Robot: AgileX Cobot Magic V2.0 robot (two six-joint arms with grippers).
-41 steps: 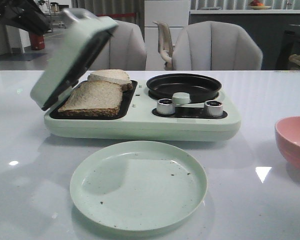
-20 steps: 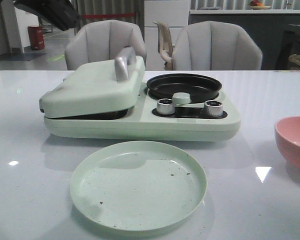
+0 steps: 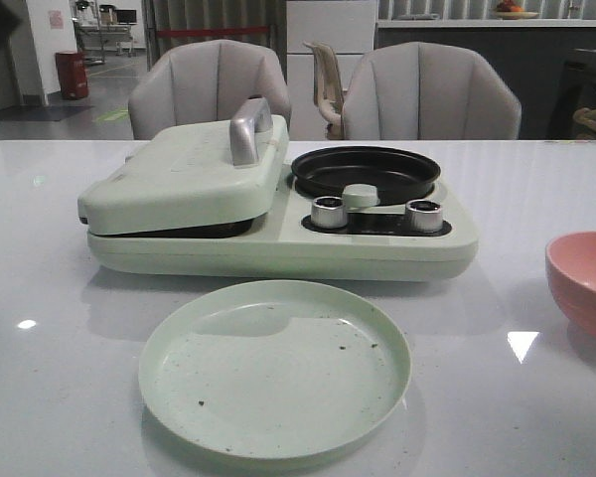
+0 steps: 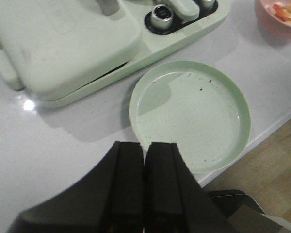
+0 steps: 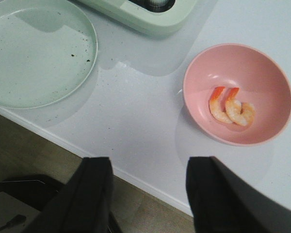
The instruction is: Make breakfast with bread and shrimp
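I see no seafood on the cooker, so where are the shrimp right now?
The shrimp lie in the pink bowl, shown in the right wrist view. In the front view that bowl sits at the table's right edge, right of the green cooker.

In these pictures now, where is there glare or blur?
Front view: sharp, with bright ceiling-light glints on the glossy table. Left wrist view: soft, the closed lid slightly blurred, one glint beside it. Right wrist view: clear, shrimp crisp in the pink bowl.

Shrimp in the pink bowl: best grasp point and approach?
Judging by the right wrist view, come from above with the open right gripper. The two shrimp lie touching on the pink bowl's floor; pinch one across its curled body, since the bowl's walls block a side approach.
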